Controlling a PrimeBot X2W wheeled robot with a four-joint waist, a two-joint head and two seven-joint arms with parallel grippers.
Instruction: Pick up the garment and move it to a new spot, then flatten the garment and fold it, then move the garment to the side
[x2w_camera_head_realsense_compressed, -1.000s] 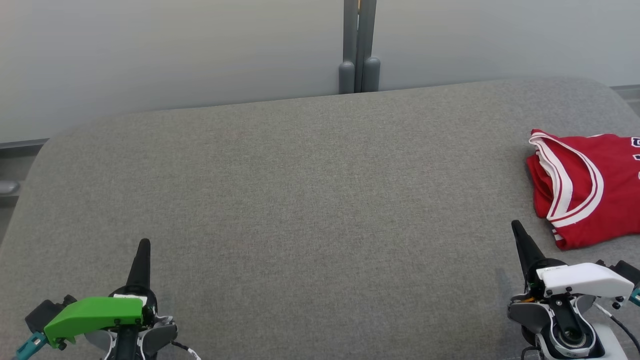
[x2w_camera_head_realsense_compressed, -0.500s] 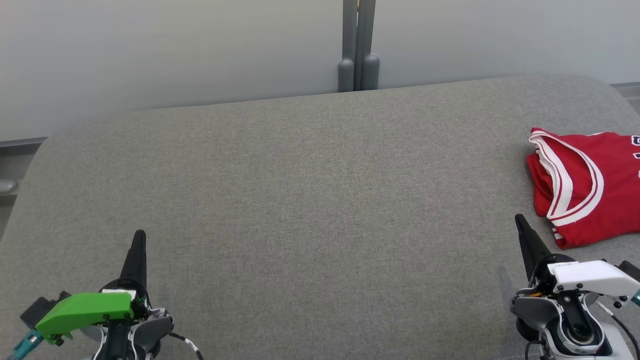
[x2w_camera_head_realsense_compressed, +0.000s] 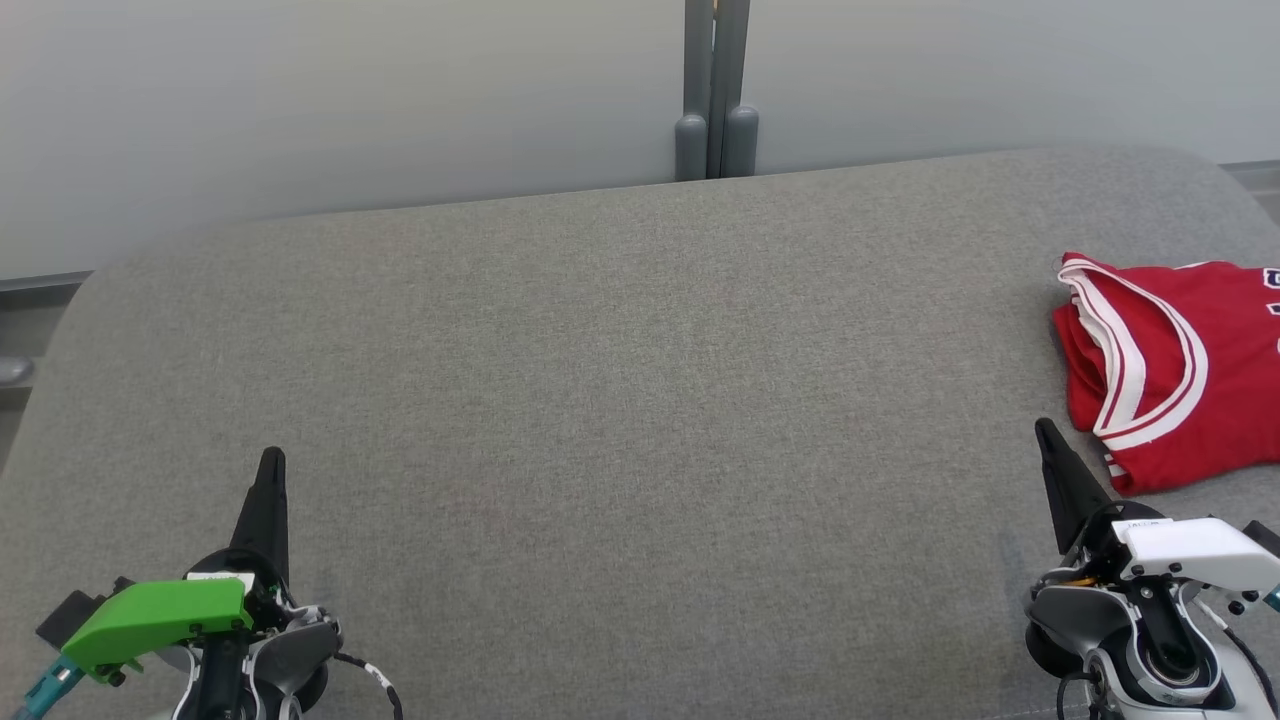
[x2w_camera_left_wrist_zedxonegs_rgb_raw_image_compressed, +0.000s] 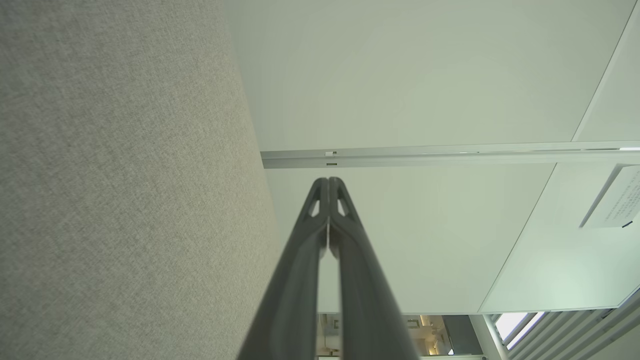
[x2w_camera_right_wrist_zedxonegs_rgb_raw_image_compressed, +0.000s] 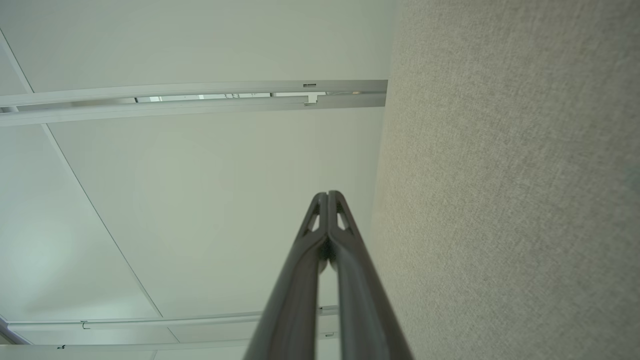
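Note:
The garment (x2w_camera_head_realsense_compressed: 1175, 375) is a red jersey with white trim, folded and lying at the right edge of the grey fabric surface (x2w_camera_head_realsense_compressed: 640, 400) in the head view, partly cut off by the frame. My right gripper (x2w_camera_head_realsense_compressed: 1045, 430) is shut with nothing in it, its tip just left of the garment's near corner, apart from it. My left gripper (x2w_camera_head_realsense_compressed: 271, 458) is shut and empty at the lower left, far from the garment. In the left wrist view the fingers (x2w_camera_left_wrist_zedxonegs_rgb_raw_image_compressed: 327, 181) meet at the tips. The right wrist view shows the fingers (x2w_camera_right_wrist_zedxonegs_rgb_raw_image_compressed: 327, 195) pressed together too.
A pale wall with a grey vertical post (x2w_camera_head_realsense_compressed: 716, 90) stands behind the surface's far edge. The surface's left end is rounded, with a floor strip (x2w_camera_head_realsense_compressed: 20, 340) beyond it. Both wrist views look up at wall panels and ceiling.
Both grippers have risen slightly, the left tipping slightly left. The garment has not moved.

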